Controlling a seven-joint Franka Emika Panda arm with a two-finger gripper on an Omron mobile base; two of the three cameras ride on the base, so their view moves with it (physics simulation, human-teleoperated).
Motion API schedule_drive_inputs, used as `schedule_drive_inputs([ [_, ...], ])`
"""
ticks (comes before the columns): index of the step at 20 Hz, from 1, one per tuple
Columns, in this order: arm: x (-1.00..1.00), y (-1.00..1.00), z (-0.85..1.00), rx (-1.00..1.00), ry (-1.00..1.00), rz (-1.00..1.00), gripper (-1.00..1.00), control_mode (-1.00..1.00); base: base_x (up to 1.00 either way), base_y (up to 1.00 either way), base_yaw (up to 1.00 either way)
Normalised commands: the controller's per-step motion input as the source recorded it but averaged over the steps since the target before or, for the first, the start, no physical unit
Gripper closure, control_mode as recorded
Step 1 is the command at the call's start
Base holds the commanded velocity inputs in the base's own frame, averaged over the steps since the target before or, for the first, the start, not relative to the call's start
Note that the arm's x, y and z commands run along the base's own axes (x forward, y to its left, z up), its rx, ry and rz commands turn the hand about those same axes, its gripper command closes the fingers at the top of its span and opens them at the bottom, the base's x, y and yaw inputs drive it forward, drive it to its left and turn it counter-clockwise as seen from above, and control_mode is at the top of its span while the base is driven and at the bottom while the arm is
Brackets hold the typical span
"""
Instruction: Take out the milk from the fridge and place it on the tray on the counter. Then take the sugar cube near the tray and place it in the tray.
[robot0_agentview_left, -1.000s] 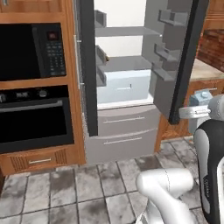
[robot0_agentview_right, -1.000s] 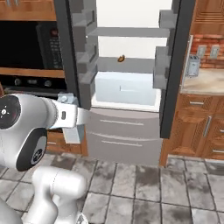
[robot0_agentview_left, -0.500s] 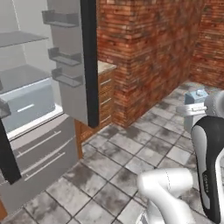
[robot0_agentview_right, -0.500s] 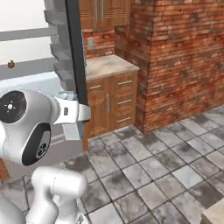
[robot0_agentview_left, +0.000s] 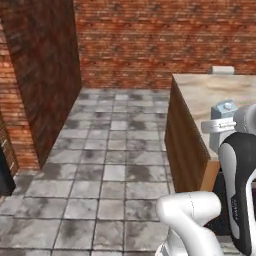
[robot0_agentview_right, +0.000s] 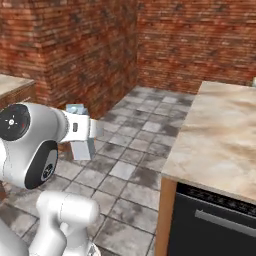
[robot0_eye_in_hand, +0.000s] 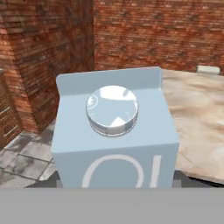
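Fridge gone; milk (robot0_eye_in_hand: 114, 131) cap faces hand view.

base views: behind arm, sharing counter (robot0_agentview_right: 220, 130) | hand view: close on milk (robot0_eye_in_hand: 116, 135)

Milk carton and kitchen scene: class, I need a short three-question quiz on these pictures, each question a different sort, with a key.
1. True or false: the milk is standing on the counter.
2. Multiple choice: the cap on top of the milk is (A) square and red, (B) round and silvery, (C) missing.
3. Fill in: the walls behind the counter are made of red ____.

Key:
1. False; the milk is carried at the claw, above the grey floor tiles, beside the counter.
2. B.
3. Brick.
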Motion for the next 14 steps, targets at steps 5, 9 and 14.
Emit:
schedule_drive_inputs([
  [5, 0.00, 0.00, 0.00, 0.00, 0.00, 0.00, 1.00, 1.00, 0.00, 0.00, -1.00],
  [9, 0.00, 0.00, 0.00, 0.00, 0.00, 0.00, 1.00, 1.00, 0.00, 0.04, -1.00],
  [14, 0.00, 0.00, 0.00, 0.00, 0.00, 0.00, 1.00, 1.00, 0.03, 0.08, -0.97],
])
